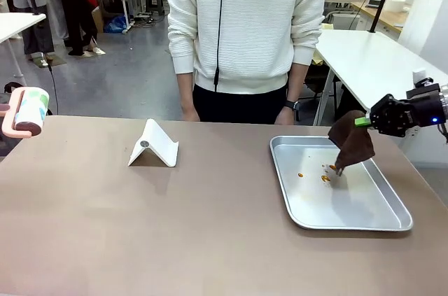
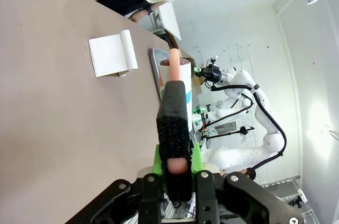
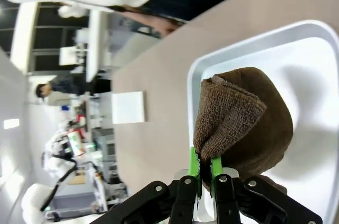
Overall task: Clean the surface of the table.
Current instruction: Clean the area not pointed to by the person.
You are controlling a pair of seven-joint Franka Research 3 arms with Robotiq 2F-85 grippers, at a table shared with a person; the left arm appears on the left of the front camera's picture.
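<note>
The tabletop (image 1: 140,226) is a wide rectangle with a plain, matte greyish-brown surface. It lies flat, reaching across the front view from side to side.

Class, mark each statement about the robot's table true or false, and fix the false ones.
1. The right gripper grips a brown cloth. True.
2. The cloth hangs above the metal tray. True.
3. The tray is spotless. False: small orange spots lie in it.
4. The white stand sits in the tray. False: it is on the table, left of it.
5. The left gripper is empty. False: it grips the pink handle of a roller.
</note>
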